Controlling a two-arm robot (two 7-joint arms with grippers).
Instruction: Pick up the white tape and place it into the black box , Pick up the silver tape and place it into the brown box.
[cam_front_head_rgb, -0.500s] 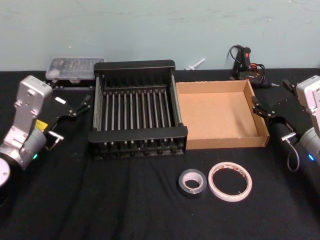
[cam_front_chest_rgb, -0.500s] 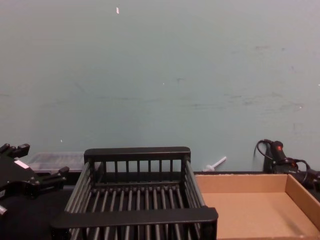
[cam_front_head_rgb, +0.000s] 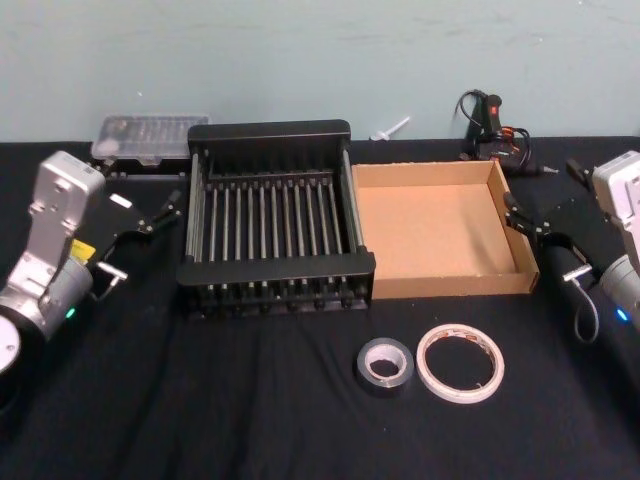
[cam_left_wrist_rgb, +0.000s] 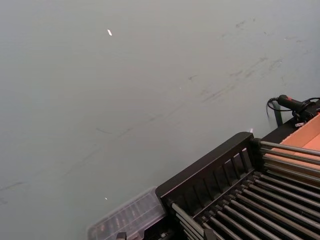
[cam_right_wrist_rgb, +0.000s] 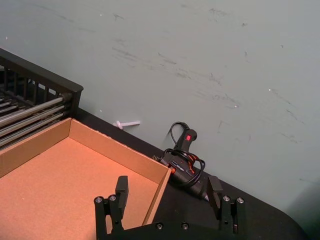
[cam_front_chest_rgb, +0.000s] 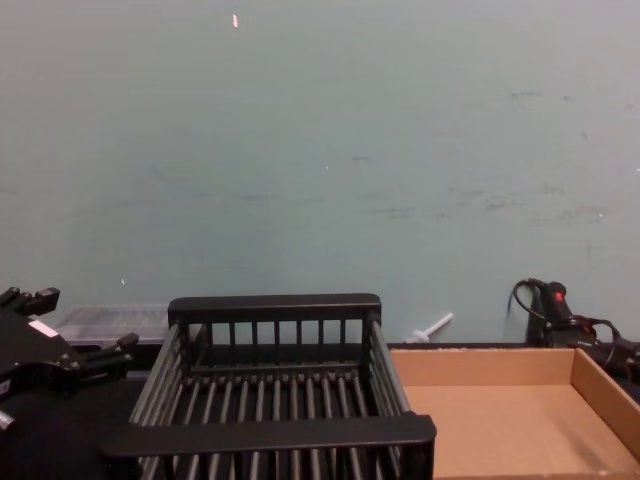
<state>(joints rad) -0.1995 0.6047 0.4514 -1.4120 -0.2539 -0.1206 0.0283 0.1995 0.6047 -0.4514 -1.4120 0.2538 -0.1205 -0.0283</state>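
The white tape, a flat whitish ring with red marks, lies on the black cloth at the front right. Just left of it sits the silver tape, a thicker dark grey roll. Behind them stands the black box, a slatted crate with nothing in it, also visible as black box. The brown box adjoins its right side, also with nothing inside. My left gripper hovers open left of the crate. My right gripper hangs open by the cardboard box's right wall; right gripper holds nothing.
A clear plastic case lies behind the crate's left corner. A black glue gun with cable rests at the back right, beside a small white piece. A grey-green wall closes the table's far edge.
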